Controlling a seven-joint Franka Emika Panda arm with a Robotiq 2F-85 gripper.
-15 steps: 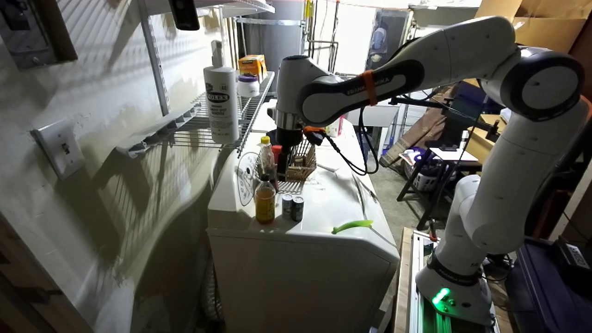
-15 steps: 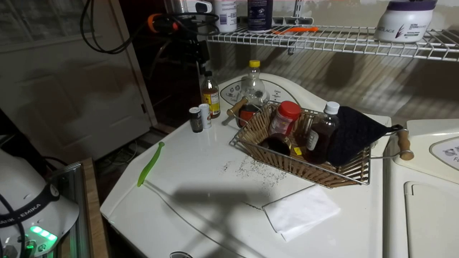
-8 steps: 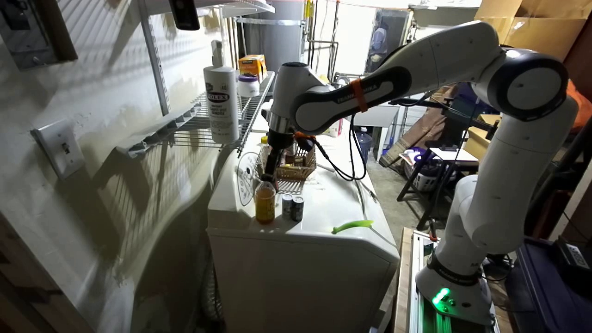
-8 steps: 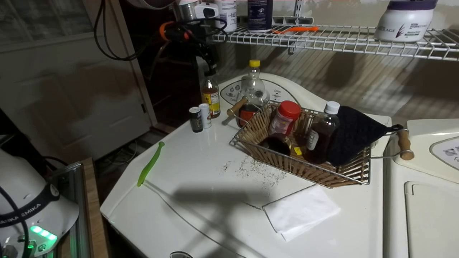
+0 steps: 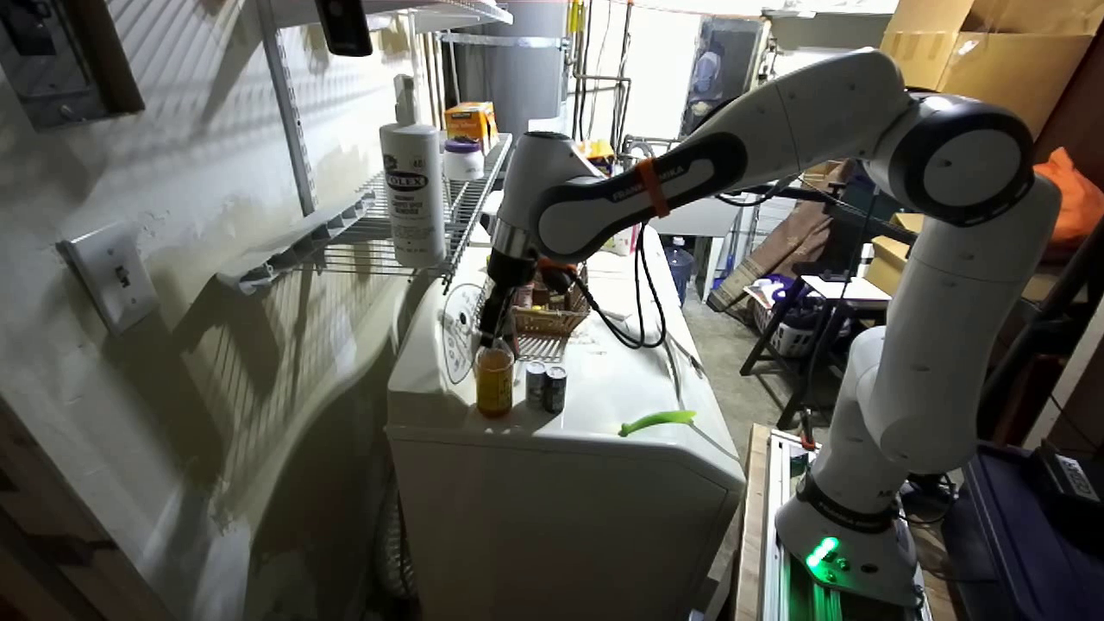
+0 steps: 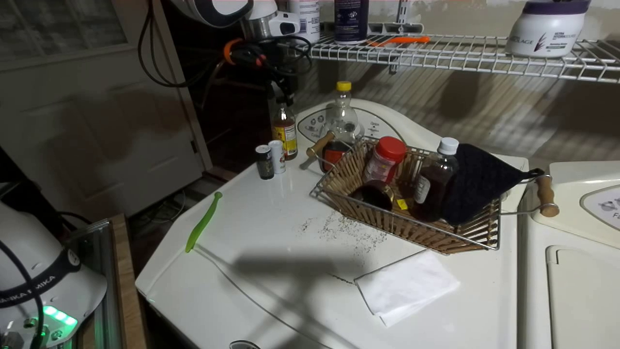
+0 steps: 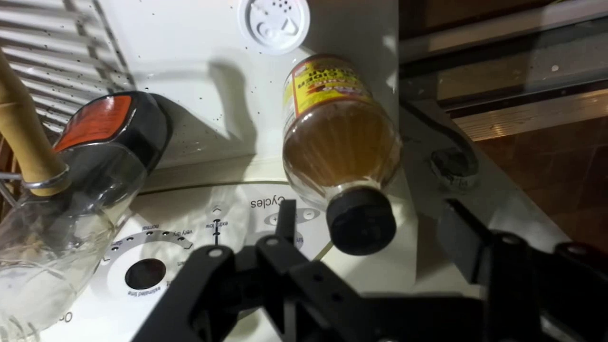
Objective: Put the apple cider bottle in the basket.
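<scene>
The apple cider bottle, with amber contents, yellow label and black cap, stands upright on the white dryer top in both exterior views [image 5: 494, 384] [image 6: 285, 133] and the wrist view [image 7: 339, 137]. My gripper [image 7: 368, 206] is open, with the bottle's black cap between its spread fingers, touching neither. In the exterior views the gripper [image 5: 493, 332] [image 6: 283, 94] is just above the bottle, tilted, and partly hides its top. The wicker and wire basket [image 6: 411, 229] stands farther along the dryer; it also shows behind the gripper [image 5: 552, 323]. Its wooden handle [image 7: 28, 137] shows in the wrist view.
A yellow-capped bottle [image 6: 343, 121] stands between cider bottle and basket. Two small shakers [image 6: 265, 162] [image 6: 277, 156] stand beside the cider bottle. The basket holds a red-lidded jar [image 6: 387, 157], a white-capped bottle [image 6: 433, 182] and a black cloth [image 6: 477, 179]. A wire shelf [image 6: 445, 55] hangs above.
My gripper has moved from beside the basket toward the cider bottle and tilted, and is now over its cap. The bottle and basket have not moved.
</scene>
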